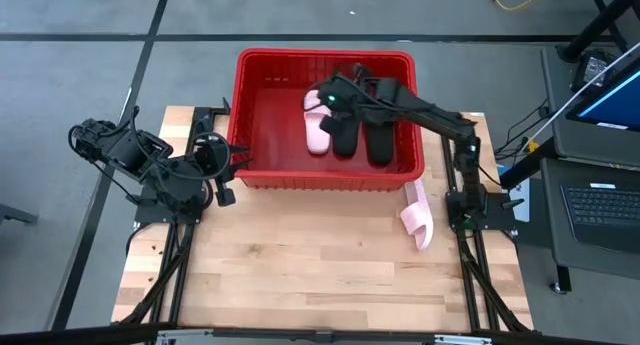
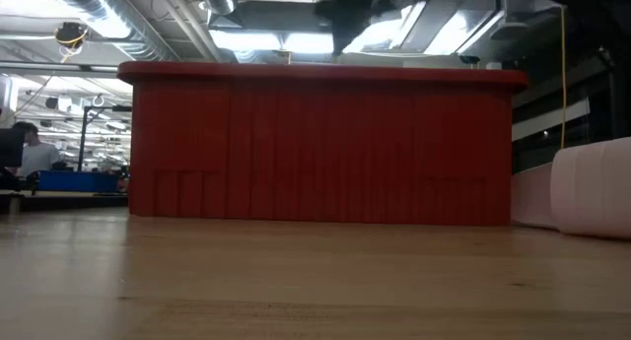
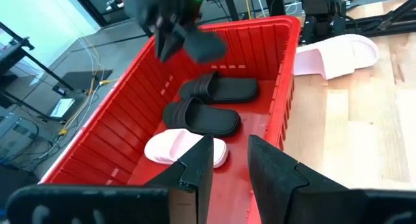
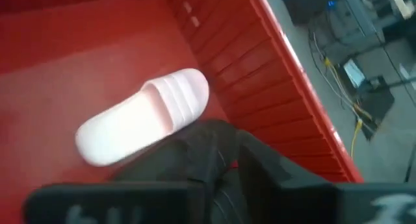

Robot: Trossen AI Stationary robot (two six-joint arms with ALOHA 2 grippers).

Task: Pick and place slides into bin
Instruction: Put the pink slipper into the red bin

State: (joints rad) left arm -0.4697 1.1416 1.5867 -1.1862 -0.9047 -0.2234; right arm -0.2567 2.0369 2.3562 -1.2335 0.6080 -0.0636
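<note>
The red bin (image 1: 325, 175) stands at the far middle of the table. On its floor lie one pale pink slide (image 1: 318, 125) and two black slides (image 1: 345, 135) (image 1: 378, 141), side by side. The second pink slide (image 1: 417, 217) lies on the table by the bin's near right corner. My right gripper (image 1: 335, 97) hangs over the bin's far part, above the slides, nearly closed and empty; it also shows in the left wrist view (image 3: 182, 47). My left gripper (image 1: 222, 175) waits at the bin's left near corner, slightly open and empty.
The bin's tall red walls (image 2: 320, 148) surround the three slides. Bare wooden table (image 1: 300, 265) stretches from the bin to the near edge. The right arm's base (image 1: 470, 207) stands just right of the pink slide on the table.
</note>
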